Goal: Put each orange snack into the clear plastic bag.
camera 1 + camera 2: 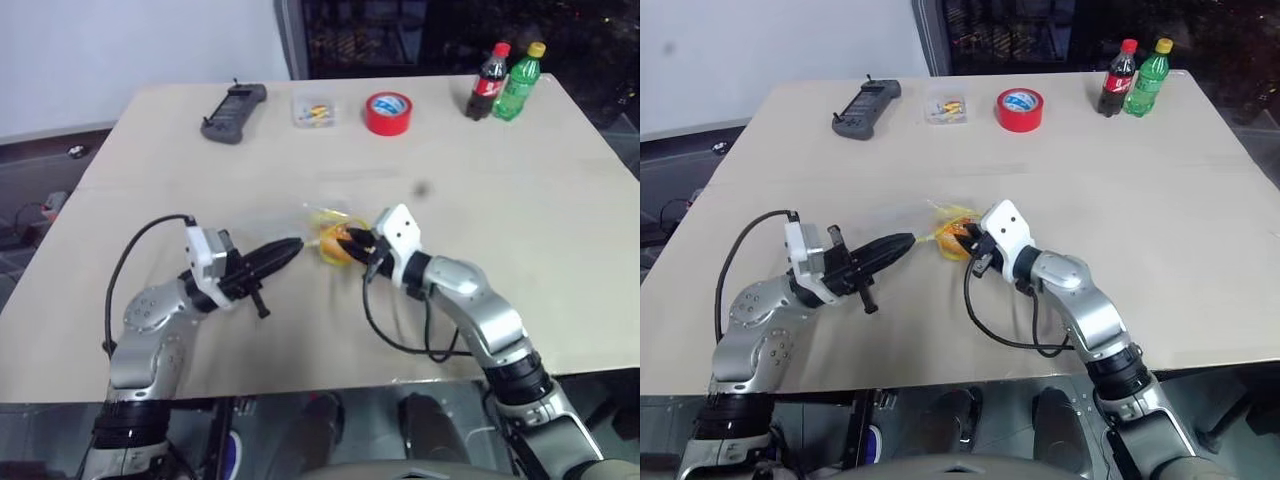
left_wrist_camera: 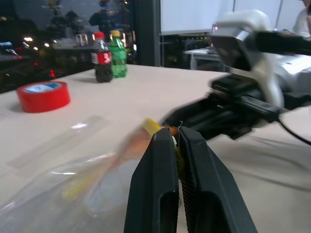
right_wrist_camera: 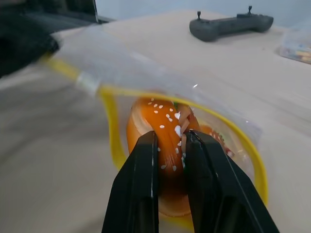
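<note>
The clear plastic bag (image 1: 945, 232) sits at the middle of the table (image 1: 1160, 200), held up off the surface between the two arms, its yellow seal strip gaping into a loop; at the left, the left gripper (image 1: 902, 241) reaches in level toward the bag, its black fingers (image 2: 160, 165) clenched together on the bag's edge by the yellow strip; just right of it, in the bag's mouth, is an orange snack (image 3: 163, 126) with pale speckles on top, pinched upright between the fingers of the right gripper (image 3: 170, 138), whose jaws are grasping the bun from both sides; the right wrist view shows the yellow rim circling around the snack, and a hint of something reddish behind it inside the bag that I cannot make out; the right gripper comes in from the right, level, pointing toward the left one. Along the far edge of the table, left to right: a dark handheld controller (image 1: 234, 111); a small clear box (image 1: 313, 111) of coloured bits; a red tape roll (image 1: 388, 112); a cola bottle (image 1: 487, 82) touching a green bottle (image 1: 520, 80).
</note>
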You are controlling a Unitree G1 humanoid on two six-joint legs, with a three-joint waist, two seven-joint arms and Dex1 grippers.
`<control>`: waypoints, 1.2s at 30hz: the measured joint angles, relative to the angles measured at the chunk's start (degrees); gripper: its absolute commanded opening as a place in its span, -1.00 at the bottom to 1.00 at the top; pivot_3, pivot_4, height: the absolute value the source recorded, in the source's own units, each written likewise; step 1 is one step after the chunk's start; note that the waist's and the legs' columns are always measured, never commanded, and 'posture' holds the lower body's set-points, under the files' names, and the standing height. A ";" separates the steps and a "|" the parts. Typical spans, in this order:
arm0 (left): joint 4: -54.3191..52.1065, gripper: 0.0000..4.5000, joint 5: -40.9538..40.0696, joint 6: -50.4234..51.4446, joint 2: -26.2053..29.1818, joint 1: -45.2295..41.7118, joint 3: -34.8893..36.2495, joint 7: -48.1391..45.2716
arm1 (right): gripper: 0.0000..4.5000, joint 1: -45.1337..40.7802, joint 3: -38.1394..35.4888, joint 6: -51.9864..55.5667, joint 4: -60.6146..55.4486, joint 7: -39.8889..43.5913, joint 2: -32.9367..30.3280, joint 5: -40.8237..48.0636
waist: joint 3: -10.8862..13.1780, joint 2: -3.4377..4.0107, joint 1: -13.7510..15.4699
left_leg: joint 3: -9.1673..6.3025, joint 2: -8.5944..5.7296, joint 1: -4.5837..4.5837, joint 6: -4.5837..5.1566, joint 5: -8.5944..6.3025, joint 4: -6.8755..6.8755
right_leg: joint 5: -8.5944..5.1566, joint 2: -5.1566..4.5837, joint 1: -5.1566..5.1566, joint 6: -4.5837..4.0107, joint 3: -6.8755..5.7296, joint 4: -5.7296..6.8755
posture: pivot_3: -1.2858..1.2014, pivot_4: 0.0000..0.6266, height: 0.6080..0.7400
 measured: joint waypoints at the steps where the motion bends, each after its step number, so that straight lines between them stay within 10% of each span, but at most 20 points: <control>1: 0.00 -1.00 0.04 -0.07 0.16 0.21 0.02 0.00 | -0.65 -0.68 -0.03 -0.51 1.12 0.44 1.03 0.22 | 0.00 0.00 -0.04 | 0.00 0.01 0.02 0.00 0.00 0.00 | 0.00 0.01 0.01 0.00 0.00 0.00 | 0.03 -0.52 1.00; 7: 0.50 -1.00 0.61 -1.11 0.32 1.58 0.23 -0.15 | -0.65 -3.20 -0.41 -3.17 10.02 2.22 7.41 2.15 | 0.00 0.00 -0.19 | 0.03 0.01 0.05 -0.01 0.00 -0.04 | 0.02 0.02 0.00 -0.04 0.03 0.00 | 0.03 -0.52 1.00; 12: 1.72 -1.00 0.60 -2.14 0.24 2.25 1.06 -0.11 | 0.34 -6.08 -0.62 -6.95 18.76 3.51 8.79 0.89 | 0.01 0.01 -0.04 | 0.01 0.02 0.04 -0.01 0.00 -0.06 | 0.03 0.03 -0.01 -0.05 0.01 0.00 | 0.03 -0.52 1.00; 24: 4.15 -1.00 -2.33 0.29 -0.26 -0.55 4.27 2.21 | 0.34 1.64 -2.51 -8.04 -0.74 8.16 -9.81 -2.99 | 0.00 0.00 -0.12 | 0.04 0.01 0.03 0.00 0.00 -0.06 | 0.02 0.01 -0.01 -0.04 0.00 0.00 | 0.03 -0.52 1.00; 36: 3.64 -1.00 -5.23 4.75 0.66 -2.72 5.25 2.87 | 0.34 -9.25 3.52 -29.50 29.77 -1.51 -7.55 -21.41 | 0.00 -0.01 -0.13 | 0.10 0.07 0.04 -0.27 0.16 -0.06 | 0.05 0.06 0.01 -0.07 0.06 -0.03 | 0.03 -0.52 1.00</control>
